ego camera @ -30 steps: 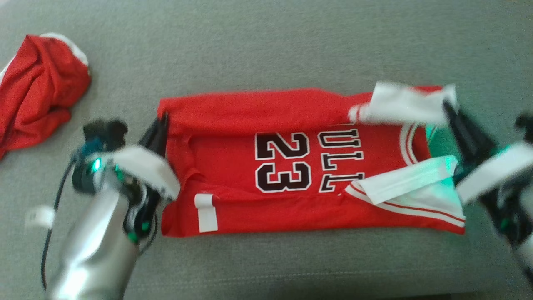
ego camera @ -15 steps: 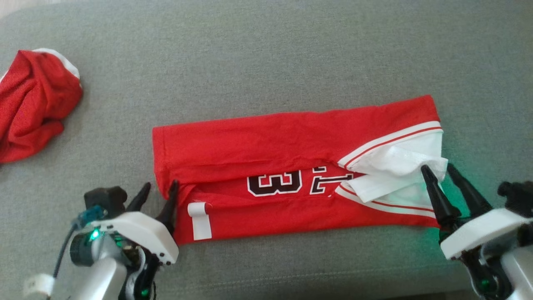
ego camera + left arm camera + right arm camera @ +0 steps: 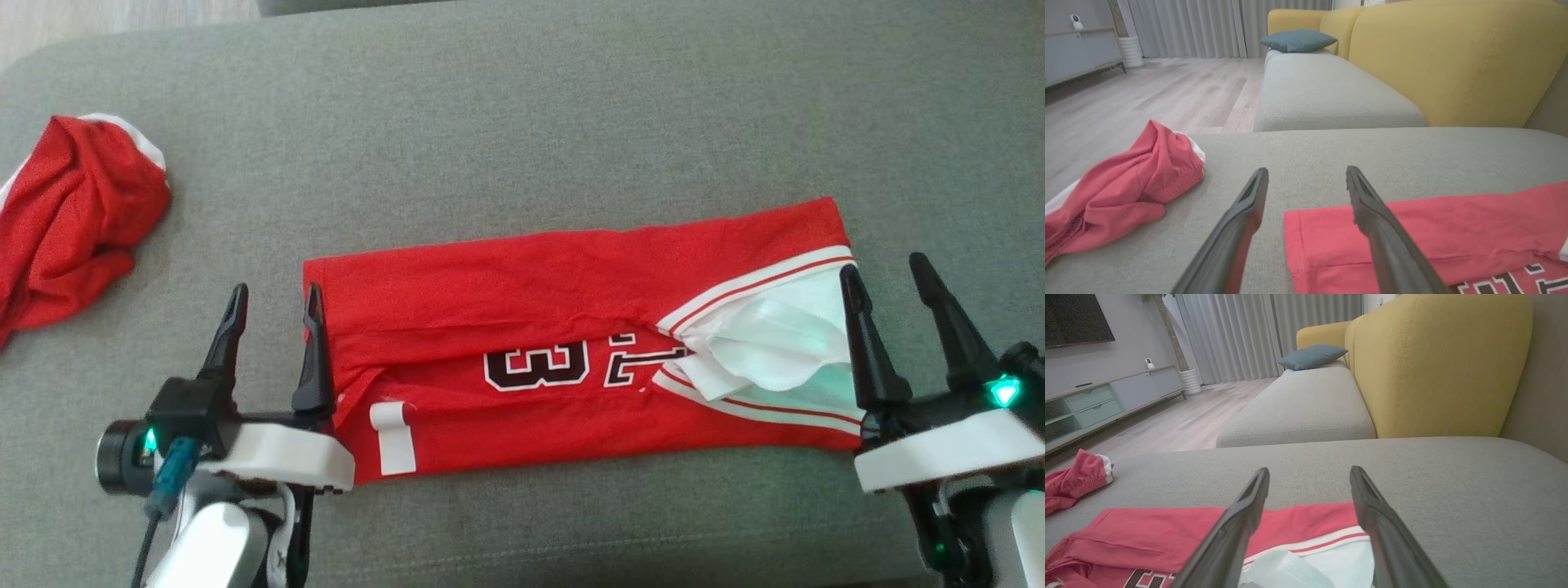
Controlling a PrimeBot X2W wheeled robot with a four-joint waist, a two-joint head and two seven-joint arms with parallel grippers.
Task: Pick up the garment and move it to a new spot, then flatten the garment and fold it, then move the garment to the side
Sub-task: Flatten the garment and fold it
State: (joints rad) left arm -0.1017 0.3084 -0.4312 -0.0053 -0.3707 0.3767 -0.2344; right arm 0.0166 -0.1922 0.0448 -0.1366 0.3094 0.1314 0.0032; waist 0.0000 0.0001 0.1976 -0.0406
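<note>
Grey fabric sofa cushion [image 3: 522, 122] bore the half-folded red jersey with black numerals [image 3: 531, 294] lengthwise across me, its hem end at my left gripper [image 3: 275, 294], its white-trimmed end just beside my right gripper [image 3: 884, 265], both spread and empty.

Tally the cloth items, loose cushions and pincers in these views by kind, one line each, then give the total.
Red garments: 2, the folded jersey and the crumpled red garment
Pincers: 2, the left pincer and the right pincer, both open
Loose cushions: 1, the blue cushion
Total: 5
</note>
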